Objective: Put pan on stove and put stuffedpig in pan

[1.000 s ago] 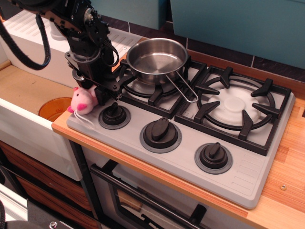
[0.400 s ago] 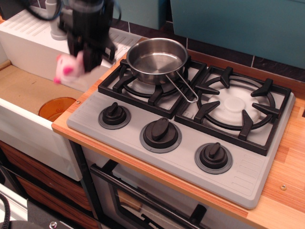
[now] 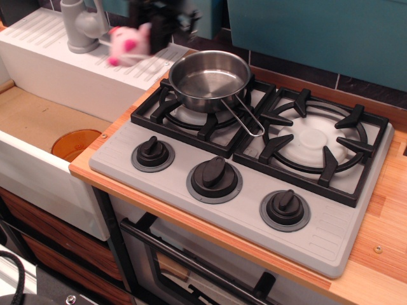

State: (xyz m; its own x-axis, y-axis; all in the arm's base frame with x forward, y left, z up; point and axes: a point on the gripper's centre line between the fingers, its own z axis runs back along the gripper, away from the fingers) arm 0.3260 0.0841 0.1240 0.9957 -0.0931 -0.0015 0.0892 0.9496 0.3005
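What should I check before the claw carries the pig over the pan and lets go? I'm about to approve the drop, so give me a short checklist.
1. Pan seated on the stove's left burner grate: ok.
2. Pan interior empty: ok, only bare steel shows.
3. Stuffedpig held off the surfaces by the claw: ok, though blurred.
4. Pig above the pan: not ok, it hangs left of the rim, over the white drainboard.
5. Grip firmness: cannot tell, the fingers are blurred and cut by the frame edge.
6. Pan handle clear of the approach: ok, it points toward the right burner.
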